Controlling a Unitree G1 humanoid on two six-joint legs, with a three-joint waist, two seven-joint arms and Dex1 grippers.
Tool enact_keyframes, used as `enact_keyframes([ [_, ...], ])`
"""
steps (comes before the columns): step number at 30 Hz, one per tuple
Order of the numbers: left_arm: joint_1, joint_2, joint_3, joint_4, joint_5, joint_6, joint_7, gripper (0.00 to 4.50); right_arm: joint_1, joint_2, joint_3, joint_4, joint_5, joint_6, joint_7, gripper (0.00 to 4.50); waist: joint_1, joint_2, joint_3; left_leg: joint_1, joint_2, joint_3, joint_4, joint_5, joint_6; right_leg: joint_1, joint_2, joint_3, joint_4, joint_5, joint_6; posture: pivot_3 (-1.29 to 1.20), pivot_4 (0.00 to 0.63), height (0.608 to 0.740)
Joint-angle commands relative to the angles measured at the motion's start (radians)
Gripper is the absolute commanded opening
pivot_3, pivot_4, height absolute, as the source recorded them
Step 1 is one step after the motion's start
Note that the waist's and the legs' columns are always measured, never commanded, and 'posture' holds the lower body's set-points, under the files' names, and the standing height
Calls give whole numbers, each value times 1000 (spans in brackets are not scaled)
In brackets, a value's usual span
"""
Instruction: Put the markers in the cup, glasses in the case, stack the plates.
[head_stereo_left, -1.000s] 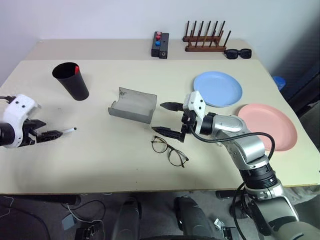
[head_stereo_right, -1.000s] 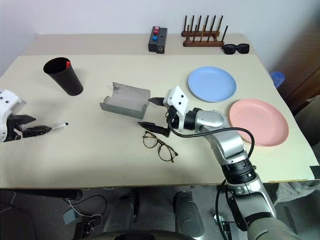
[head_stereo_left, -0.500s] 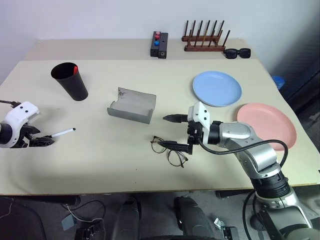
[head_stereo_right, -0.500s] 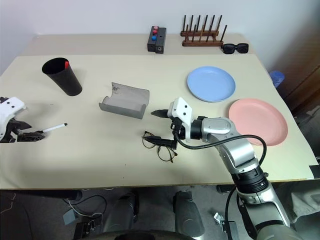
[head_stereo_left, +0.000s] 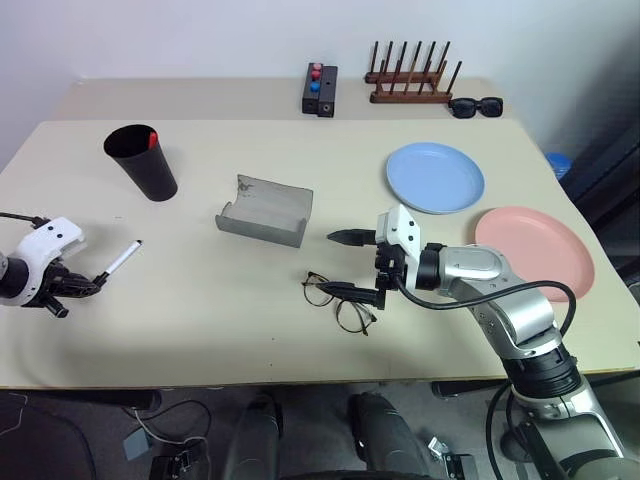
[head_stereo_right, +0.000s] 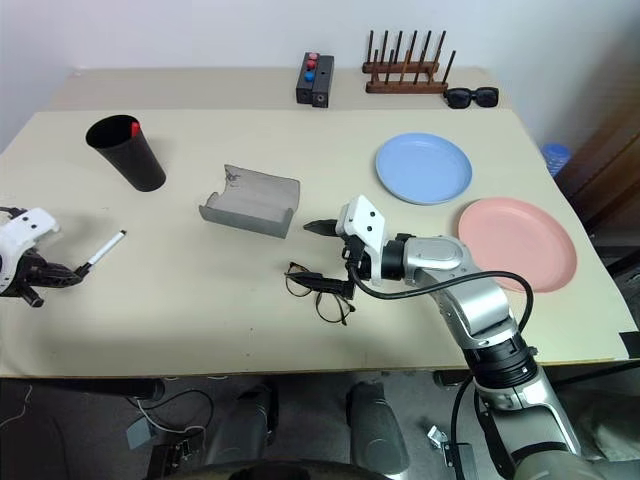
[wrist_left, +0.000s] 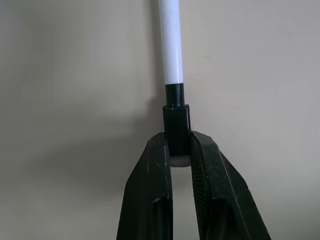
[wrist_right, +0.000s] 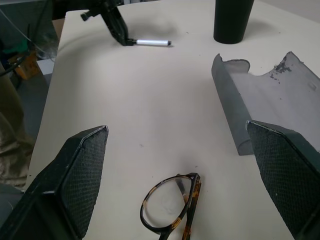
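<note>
The jaws of the left gripper (wrist_left: 179, 150) were clamped on the black end of a white marker (head_stereo_left: 121, 259), which lay slanted on the worktop (head_stereo_left: 200, 300) near its left edge. The jaws of the right gripper (head_stereo_left: 346, 264) stood wide apart, pointing left, directly above the glasses (head_stereo_left: 338, 302) resting on the worktop. The grey case (head_stereo_left: 262, 210) lay open just beyond. The black cup (head_stereo_left: 142, 162) held a red-capped marker (head_stereo_left: 152, 138). The blue plate (head_stereo_left: 435, 178) and pink plate (head_stereo_left: 535, 252) lay side by side, unstacked.
</note>
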Motion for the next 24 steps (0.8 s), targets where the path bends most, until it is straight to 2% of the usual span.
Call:
enact_keyframes([
  [1, -20, -12, 102, -36, -34, 12, 73, 9, -20, 1, -6, -20, 5, -25, 7, 4500, 0, 0, 0, 0, 0, 0, 0, 0, 0, 0, 0, 0, 0, 0, 0, 0, 150, 740],
  [3, -17, -34, 189, -93, -79, 24, 125, 9, -22, 1, -6, -16, 4, -30, 9, 4500, 0, 0, 0, 0, 0, 0, 0, 0, 0, 0, 0, 0, 0, 0, 0, 0, 150, 740],
  [5, 4, -74, 320, -180, -135, -18, 194, 9, -21, -1, -6, -15, 4, -34, 11, 4500, 1, 0, 0, 0, 0, 0, 0, 0, 0, 0, 0, 0, 0, 0, 1, 0, 150, 740],
  [8, 40, -147, 519, -337, -225, 16, 290, 9, -20, -3, -7, -15, 4, -37, 14, 4500, -1, 0, 0, 0, 0, 0, 1, 0, 0, 0, 0, 0, 0, 1, 2, 0, 150, 740],
  [11, 54, -205, 627, -440, -286, 47, 360, 9, -24, -2, -6, -12, 4, -41, 19, 4500, -4, 0, 0, 1, 0, 0, 0, 0, 0, 0, 0, 0, 1, 2, 4, 0, 150, 740],
  [14, 18, -269, 633, -471, -262, 4, 494, 9, -47, 14, -8, 14, -7, -64, 14, 4500, -1, 0, 0, 2, 0, 0, 0, 0, 0, 1, 0, 0, 2, 2, 4, 0, 150, 740],
  [17, -53, -334, 580, -465, -164, -88, 690, 9, -92, 52, -16, 66, -27, -102, -19, 4500, 2, -1, -1, 3, 0, -1, 2, 0, 0, 3, 0, 0, 2, 2, 4, 0, 150, 740],
  [19, -124, -392, 526, -427, -88, -154, 823, 9, -130, 90, -26, 108, -45, -136, -56, 4500, 8, -2, -1, 3, 0, -1, 3, 0, 0, 5, 0, 0, 2, 2, 4, 0, 150, 740],
  [24, -243, -481, 430, -260, 24, -287, 1006, 9, -179, 170, -46, 144, -52, -182, -126, 4500, 7, -2, -1, 3, 0, -1, 5, 0, 0, 7, 0, 0, 1, 4, 7, 0, 150, 740],
])
